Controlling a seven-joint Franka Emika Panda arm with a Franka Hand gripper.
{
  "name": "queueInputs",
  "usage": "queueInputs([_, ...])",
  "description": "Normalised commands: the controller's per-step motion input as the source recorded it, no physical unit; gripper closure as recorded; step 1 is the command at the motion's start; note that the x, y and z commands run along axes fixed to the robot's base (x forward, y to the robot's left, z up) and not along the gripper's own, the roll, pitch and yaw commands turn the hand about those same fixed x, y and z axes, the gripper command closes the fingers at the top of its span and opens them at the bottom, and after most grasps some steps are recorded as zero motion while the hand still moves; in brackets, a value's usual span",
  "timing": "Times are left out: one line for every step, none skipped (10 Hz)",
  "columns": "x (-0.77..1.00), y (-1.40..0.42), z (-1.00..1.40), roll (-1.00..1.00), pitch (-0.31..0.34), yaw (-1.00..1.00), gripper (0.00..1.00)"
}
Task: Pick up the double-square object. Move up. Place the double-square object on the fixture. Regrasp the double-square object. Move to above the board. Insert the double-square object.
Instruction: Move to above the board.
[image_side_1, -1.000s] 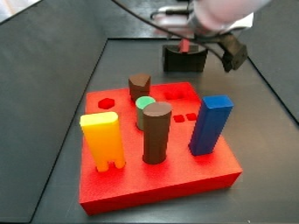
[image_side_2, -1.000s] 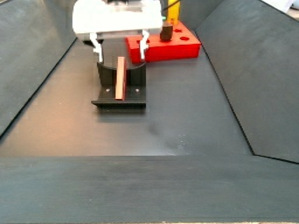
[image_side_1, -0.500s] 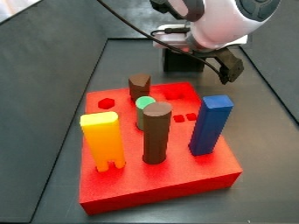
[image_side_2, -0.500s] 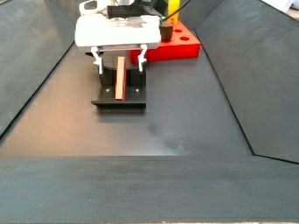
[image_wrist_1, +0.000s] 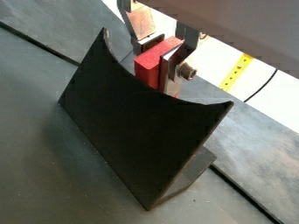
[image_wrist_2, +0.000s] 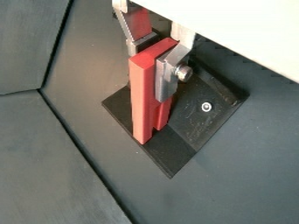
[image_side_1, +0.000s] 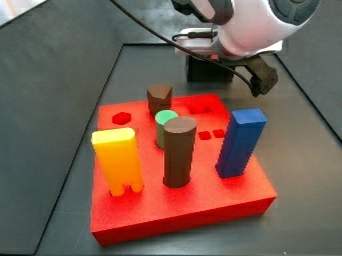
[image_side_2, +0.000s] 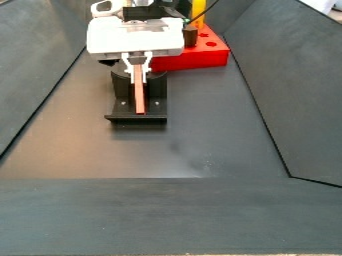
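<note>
gripper (image_wrist_2: 156, 54) upper centre of frame, plates closing on double-square object (image_wrist_2: 145, 96) | bar upright in fixture (image_side_2: 138, 106), centre-left in side view | prob light, stiff, smooth flat sides, may slip; grip far end across flats | dark floor, sloped walls | board (image_side_1: 174, 200) w/ pegs well apart

Matt red double-square object (image_wrist_2: 145, 96) between shiny metal gripper (image_wrist_2: 156, 45) fingers (image_wrist_2: 170, 63), matt black fixture (image_wrist_1: 135, 122).
</note>
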Motion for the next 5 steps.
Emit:
queueInputs([0.10, -0.05, 1.00, 0.08, 0.127, 0.07, 1.00])
queueInputs([0.10, -0.05, 1.00, 0.08, 0.128, 0.07, 1.00])
queueInputs([0.09, -0.05, 1.00, 0.05, 0.133, 0.08, 1.00])
queueInputs([0.09, -0.05, 1.00, 0.02, 0.128, 0.09, 1.00])
queueInputs([0.08, -0.05, 1.00, 0.00, 0.122, 0.11, 1.00])
